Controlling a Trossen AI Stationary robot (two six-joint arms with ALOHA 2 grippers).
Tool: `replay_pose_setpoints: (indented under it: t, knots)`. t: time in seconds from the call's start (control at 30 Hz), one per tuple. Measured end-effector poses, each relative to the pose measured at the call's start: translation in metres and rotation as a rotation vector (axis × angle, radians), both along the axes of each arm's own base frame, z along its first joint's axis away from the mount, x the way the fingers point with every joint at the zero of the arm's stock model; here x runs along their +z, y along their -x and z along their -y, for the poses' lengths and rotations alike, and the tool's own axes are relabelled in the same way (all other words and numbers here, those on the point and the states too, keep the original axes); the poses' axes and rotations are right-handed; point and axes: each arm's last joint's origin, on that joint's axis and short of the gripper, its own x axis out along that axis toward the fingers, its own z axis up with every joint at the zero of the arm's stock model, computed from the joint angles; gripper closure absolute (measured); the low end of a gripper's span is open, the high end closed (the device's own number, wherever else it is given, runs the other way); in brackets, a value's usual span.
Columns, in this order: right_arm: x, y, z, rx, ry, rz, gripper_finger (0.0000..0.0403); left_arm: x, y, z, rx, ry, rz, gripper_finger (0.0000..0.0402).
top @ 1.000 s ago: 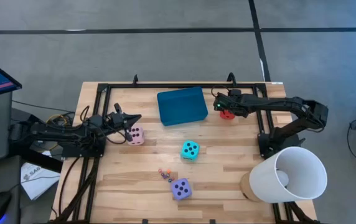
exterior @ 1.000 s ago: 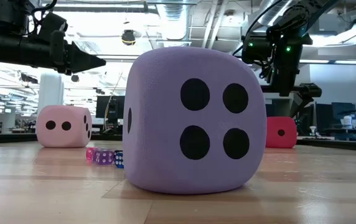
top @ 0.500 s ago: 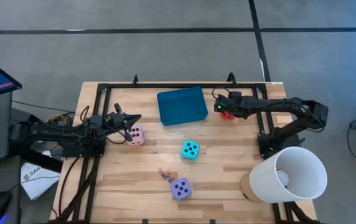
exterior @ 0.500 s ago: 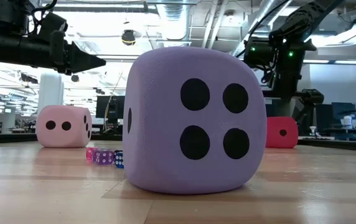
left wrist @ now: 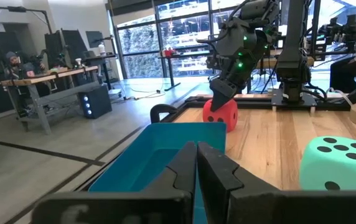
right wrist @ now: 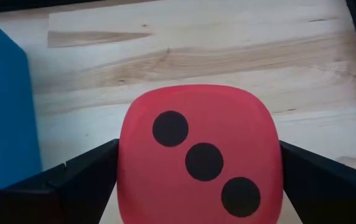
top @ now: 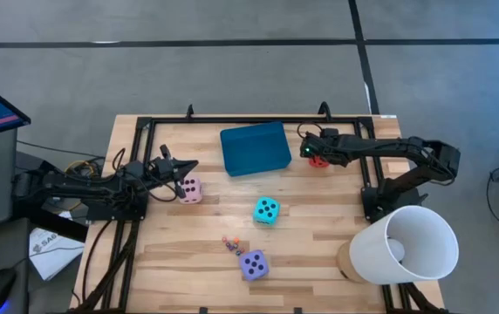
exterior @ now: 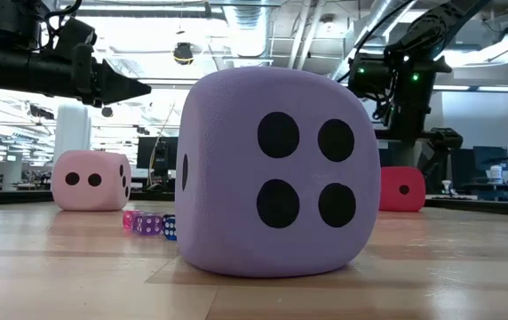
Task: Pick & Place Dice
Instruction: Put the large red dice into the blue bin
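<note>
At the left, the left gripper hangs with its dark fingers pressed together, empty, just beside the pink die, a soft rounded cube. Right of it, toward the far edge, lies the flat teal tray, smooth and rectangular, on the pale wood-plank table with its black metal frame. Nearer the middle sits the turquoise die; near the front, the purple die with tiny translucent dice just beside it. Farther right, the right gripper stands wide over the red die, one finger either side; whether they touch it I cannot tell. A white cup-like cone stands at the near right corner.
</note>
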Motion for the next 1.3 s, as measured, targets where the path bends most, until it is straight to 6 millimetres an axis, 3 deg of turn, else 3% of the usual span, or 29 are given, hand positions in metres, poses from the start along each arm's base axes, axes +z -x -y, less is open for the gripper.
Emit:
replay_pose_setpoints:
  t: [1.3]
  knots:
    - [-0.0002, -0.0017, -0.0005, 0.073, -0.022, -0.015, 0.0003, 0.0001, -0.0001, 0.0001, -0.004, 0.000, 0.000, 0.0396]
